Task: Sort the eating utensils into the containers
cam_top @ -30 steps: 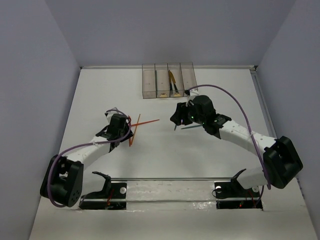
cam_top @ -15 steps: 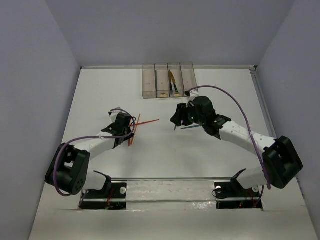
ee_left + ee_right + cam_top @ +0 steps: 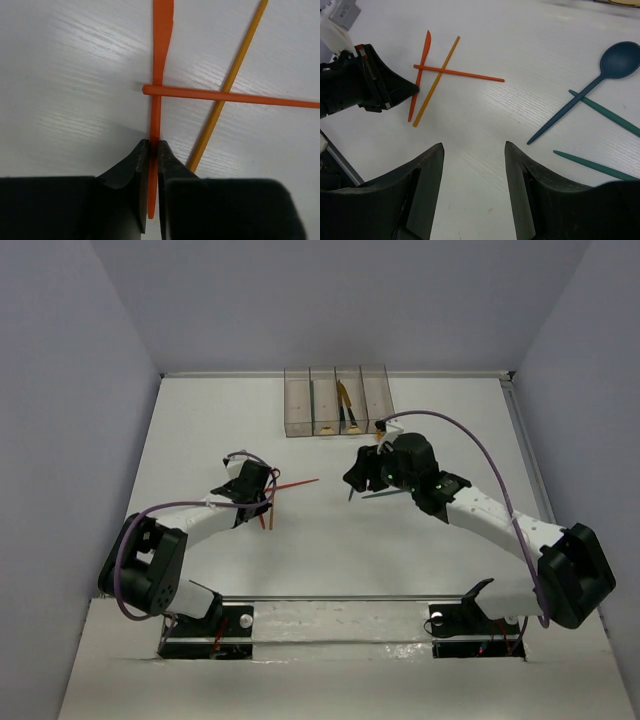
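An orange knife [image 3: 159, 60] lies flat on the white table, and my left gripper [image 3: 154, 150] is shut on its thin handle. Across the knife lies an orange-red stick [image 3: 235, 97], with a yellow-orange stick [image 3: 235, 75] slanting under it. The right wrist view shows the same knife [image 3: 421, 70] and the left fingertips [image 3: 412, 89] at it. My right gripper [image 3: 474, 145] hovers open above bare table, nothing between its fingers. A blue spoon [image 3: 600, 75] and two teal pieces [image 3: 610, 116] lie to its right. The containers [image 3: 335, 400] stand at the far edge.
A yellow spoon and a dark utensil [image 3: 346, 405] lie in the third bin. The right arm [image 3: 470, 505] reaches over the table's middle right. Grey walls close in the table on the left, right and far sides.
My left gripper has slid forward to the orange knife and closed on its handle. The right gripper has barely moved and stays open.
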Controlling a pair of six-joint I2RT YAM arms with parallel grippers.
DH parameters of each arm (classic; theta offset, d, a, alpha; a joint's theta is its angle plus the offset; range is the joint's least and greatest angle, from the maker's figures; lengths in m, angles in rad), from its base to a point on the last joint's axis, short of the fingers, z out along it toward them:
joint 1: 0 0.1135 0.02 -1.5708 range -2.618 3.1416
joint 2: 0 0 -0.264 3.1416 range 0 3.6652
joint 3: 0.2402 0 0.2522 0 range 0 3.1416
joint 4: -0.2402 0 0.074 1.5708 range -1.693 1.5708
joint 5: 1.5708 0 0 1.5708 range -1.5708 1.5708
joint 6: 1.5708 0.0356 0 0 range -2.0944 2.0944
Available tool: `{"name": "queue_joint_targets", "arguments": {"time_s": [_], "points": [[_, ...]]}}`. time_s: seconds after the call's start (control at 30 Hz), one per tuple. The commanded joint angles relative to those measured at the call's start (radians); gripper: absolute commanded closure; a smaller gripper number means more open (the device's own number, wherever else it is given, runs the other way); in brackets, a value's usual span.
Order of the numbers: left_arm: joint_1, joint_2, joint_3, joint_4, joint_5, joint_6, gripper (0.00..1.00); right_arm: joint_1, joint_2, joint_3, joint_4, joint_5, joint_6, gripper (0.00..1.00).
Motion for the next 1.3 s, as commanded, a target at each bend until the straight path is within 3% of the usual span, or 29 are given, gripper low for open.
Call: {"name": "queue_joint_targets", "arguments": {"time_s": [0.0, 0.2, 0.77, 1.07, 1.27], "points": [[-0.011, 0.025, 0.005, -0.186, -0.011, 0.002, 1.0, 0.01, -0.066, -0.014, 0.053, 0.011, -0.014, 0.42], [-0.011, 0.017, 0.029, -0.249, -0.025, 0.002, 1.0, 0.01, -0.118, -0.029, 0.05, 0.012, -0.019, 0.42], [-0.011, -0.233, 0.141, -0.45, -0.158, -0.056, 1.0, 0.01, -0.149, -0.041, 0.061, -0.015, -0.01, 0.42], [-0.022, -0.214, 0.382, -0.415, -0.097, 0.019, 1.0, 0.01, -0.198, -0.063, 0.058, 0.06, -0.007, 0.41], [-0.094, -0.012, 0.677, -0.339, -0.029, 0.084, 1.0, 0.01, -0.253, -0.06, -0.007, 0.158, 0.001, 0.41]]}}
